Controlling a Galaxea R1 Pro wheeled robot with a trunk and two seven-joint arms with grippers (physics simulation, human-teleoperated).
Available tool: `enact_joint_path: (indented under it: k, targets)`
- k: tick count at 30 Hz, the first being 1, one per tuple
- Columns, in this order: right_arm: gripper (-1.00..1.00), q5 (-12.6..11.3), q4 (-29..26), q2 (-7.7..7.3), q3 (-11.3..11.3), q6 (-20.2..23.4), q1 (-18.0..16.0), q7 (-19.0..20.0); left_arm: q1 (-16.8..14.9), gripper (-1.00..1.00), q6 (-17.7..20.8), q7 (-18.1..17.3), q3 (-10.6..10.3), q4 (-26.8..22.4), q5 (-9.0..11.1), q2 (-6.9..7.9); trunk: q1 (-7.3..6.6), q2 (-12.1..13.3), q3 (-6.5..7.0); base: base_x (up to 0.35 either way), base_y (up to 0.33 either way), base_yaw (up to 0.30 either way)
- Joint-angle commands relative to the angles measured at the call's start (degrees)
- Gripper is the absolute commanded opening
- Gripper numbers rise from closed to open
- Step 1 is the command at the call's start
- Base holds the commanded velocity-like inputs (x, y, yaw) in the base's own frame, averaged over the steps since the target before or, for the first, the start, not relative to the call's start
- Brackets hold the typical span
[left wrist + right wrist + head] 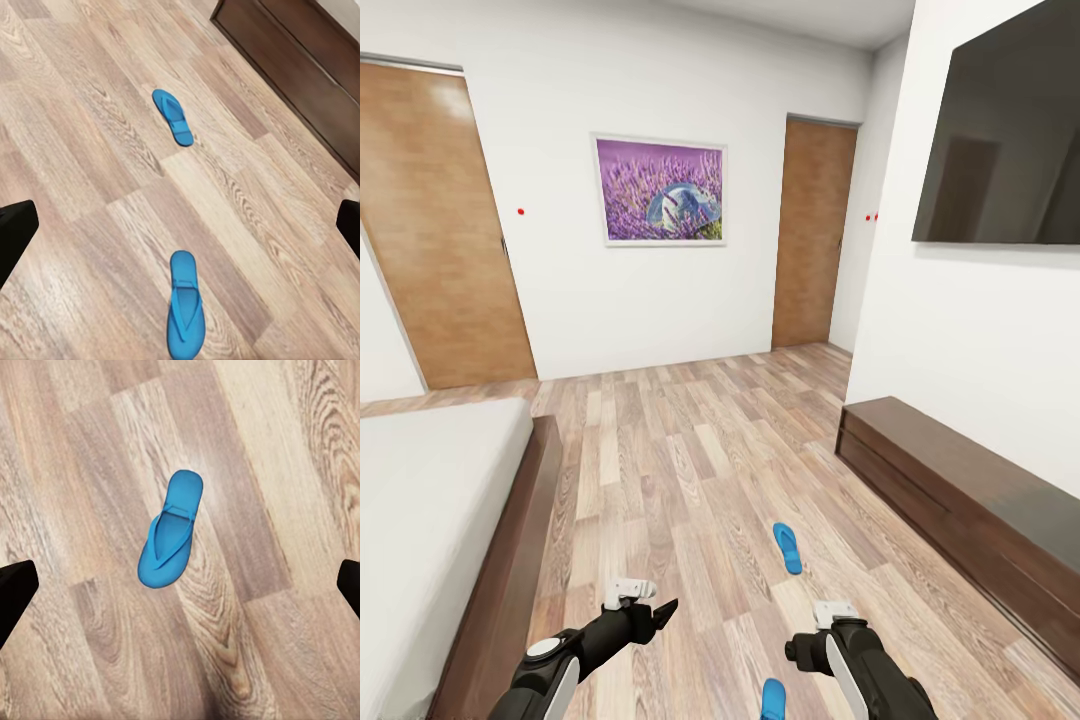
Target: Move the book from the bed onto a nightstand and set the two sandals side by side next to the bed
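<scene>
Two sandals on the floor, both arms empty above them.

The near sandal (pixel 773 698) lies between the grippers, closer to the right gripper (pixel 836 612), roughly at its 7 o'clock, long axis pointing about 12 to 6. The right gripper's fingers are spread wide with nothing held; so are the left gripper (pixel 632 592)'s. The far sandal (pixel 788 548) lies at 12 o'clock, well apart. The bed (pixel 510 560) runs along 9 o'clock.

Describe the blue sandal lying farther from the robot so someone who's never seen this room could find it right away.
Start at the long low dark-wood cabinet along the right wall, under the black screen. On the wood-plank floor between it and the bed lies the farther sandal, a flat bright blue flip-flop. Its twin, the nearer sandal, lies between the robot's arms.
</scene>
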Motion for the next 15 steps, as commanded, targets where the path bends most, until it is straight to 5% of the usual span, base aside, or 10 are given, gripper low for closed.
enact_joint_path:
  k: [1,15]
  targets:
    - [1.0,0.0,0.0,0.05,-0.1,0.3,0.0,-0.1,0.0,1.0,0.5,0.0,0.0,0.0,0.6,-0.01,0.22,-0.4,-0.25,0.0,0.0,0.0]
    - [1.0,0.0,1.9,0.05,-0.1,0.1,0.0,-0.1,0.0,1.0,0.5,-0.1,0.0,0.0,0.6,0.06,3.29,-6.1,-2.76,0.0,0.0,0.0]
